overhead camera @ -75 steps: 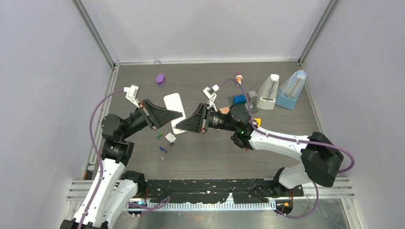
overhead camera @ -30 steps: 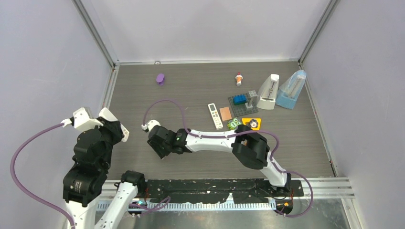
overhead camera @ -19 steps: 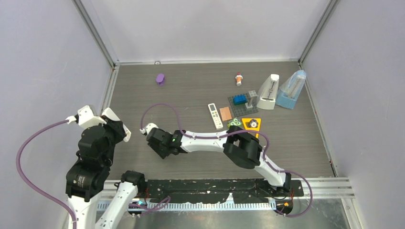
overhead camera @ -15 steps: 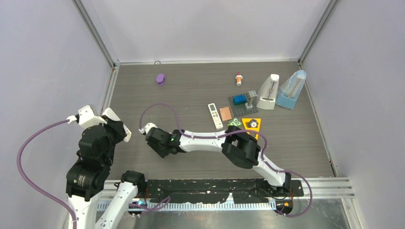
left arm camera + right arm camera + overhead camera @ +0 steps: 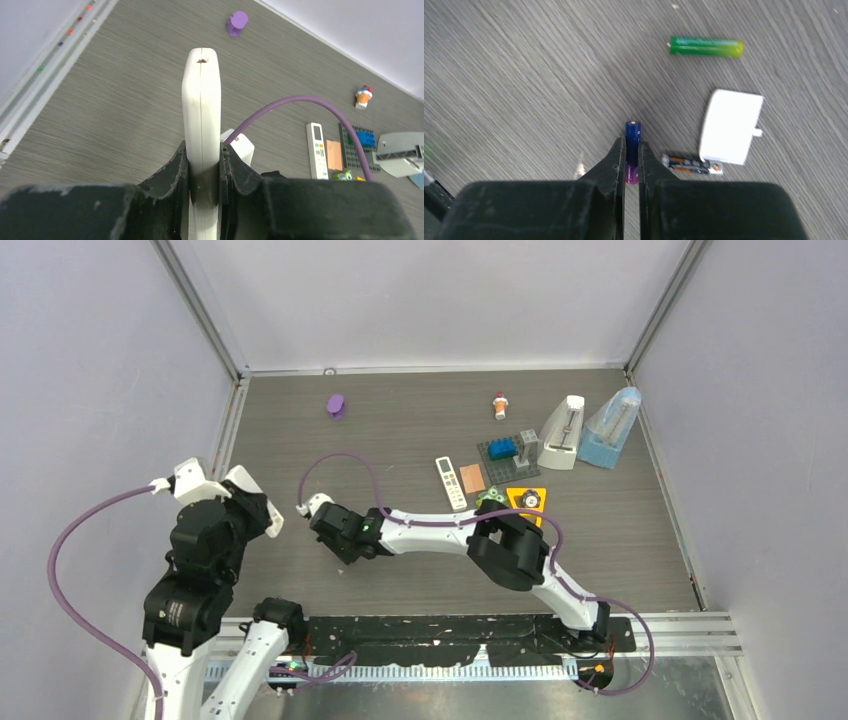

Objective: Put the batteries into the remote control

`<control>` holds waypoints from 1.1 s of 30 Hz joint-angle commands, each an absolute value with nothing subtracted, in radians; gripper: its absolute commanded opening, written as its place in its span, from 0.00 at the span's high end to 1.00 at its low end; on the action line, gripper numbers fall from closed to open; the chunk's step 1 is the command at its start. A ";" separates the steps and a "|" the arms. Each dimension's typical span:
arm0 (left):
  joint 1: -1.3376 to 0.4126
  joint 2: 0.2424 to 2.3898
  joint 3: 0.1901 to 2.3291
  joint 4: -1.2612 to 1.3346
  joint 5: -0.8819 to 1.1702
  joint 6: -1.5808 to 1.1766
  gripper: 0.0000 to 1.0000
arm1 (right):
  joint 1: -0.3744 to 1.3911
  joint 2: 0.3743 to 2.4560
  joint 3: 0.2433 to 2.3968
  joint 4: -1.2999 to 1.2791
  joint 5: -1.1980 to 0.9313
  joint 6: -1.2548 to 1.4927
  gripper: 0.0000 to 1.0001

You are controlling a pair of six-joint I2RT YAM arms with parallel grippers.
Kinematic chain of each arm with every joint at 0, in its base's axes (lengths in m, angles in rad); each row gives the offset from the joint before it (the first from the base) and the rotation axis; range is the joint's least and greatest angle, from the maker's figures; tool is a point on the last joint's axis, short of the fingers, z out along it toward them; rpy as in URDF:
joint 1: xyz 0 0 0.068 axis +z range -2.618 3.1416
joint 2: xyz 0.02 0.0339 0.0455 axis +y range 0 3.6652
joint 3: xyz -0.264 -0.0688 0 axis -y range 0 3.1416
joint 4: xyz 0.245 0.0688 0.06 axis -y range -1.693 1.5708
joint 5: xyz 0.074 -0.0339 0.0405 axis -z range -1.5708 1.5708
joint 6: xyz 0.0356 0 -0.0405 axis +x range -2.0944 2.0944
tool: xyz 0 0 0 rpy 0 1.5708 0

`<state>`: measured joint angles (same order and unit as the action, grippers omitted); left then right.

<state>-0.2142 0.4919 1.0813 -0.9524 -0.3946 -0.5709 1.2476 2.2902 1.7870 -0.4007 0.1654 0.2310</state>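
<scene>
**Purple cell gripped on the right, remote waiting on the left**

The right hand (image 5: 631,146) is clamped on the purple battery (image 5: 632,131), and the axis is the thing to watch. The cell runs in line with the fingers, blue end poking out past the tips, purple end tucked between them. Whether it is clear of the desk (image 5: 524,75) is hard to tell.

Over by the left edge, the left hand (image 5: 202,156) is clenched on the white remote control (image 5: 201,95). It is held edge-on, its long axis pointing away toward the far edge and its seam facing the wrist camera. The battery bay is out of sight.

From above, the right arm reaches across into the near-left part of the desk. That puts its hand just to the right of the left one, near but apart. So the carry looks like a short one, leftward. My read is that the cell must be turned to lie along the remote's length before it can seat.

Waiting on the desk are the green battery (image 5: 706,47), lying crosswise well ahead of the right fingers, and the dark battery (image 5: 691,164) to their right. That one sits just beside the white cover (image 5: 730,126).
</scene>
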 commanded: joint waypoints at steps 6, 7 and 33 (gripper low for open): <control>-0.213 0.611 1.039 -0.782 -0.023 -0.607 1.00 | 1.164 1.830 1.497 -0.247 0.160 0.275 0.95; -0.213 0.617 1.034 -0.765 -0.007 -0.614 1.00 | 1.141 1.792 1.424 -0.208 0.149 0.289 0.95; -0.213 0.784 0.998 -0.486 0.950 -0.658 1.00 | 1.222 1.198 1.122 0.069 -0.200 -0.101 0.95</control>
<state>-0.2142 0.7643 0.9600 -0.5461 0.8383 -0.6292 1.2137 1.1782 1.0805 0.0154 -0.2050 -0.0162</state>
